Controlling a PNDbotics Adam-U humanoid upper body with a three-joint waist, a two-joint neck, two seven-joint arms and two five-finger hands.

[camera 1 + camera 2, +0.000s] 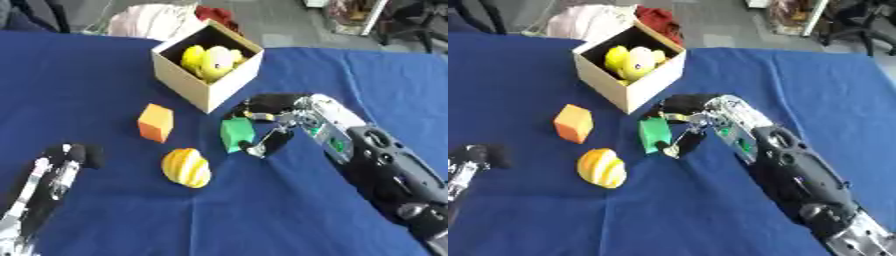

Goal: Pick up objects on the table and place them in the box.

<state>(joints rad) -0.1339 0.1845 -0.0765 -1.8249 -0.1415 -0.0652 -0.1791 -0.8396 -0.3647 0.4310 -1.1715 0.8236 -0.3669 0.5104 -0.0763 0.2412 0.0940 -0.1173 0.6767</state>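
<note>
My right hand (267, 125) has its fingers grasping the green block (236, 134) beside the box (188, 75), ready to lift; left hand (63, 162) idle, fingers open.

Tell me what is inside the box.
The box holds yellow rounded toys, one with a small dark spot. Its near walls hide the floor and anything beneath them.

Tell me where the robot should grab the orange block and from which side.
Take the orange block across its flat side faces, coming from above. It stands apart from the box and the yellow striped object, nearer the left hand, so fingers likely fit.
</note>
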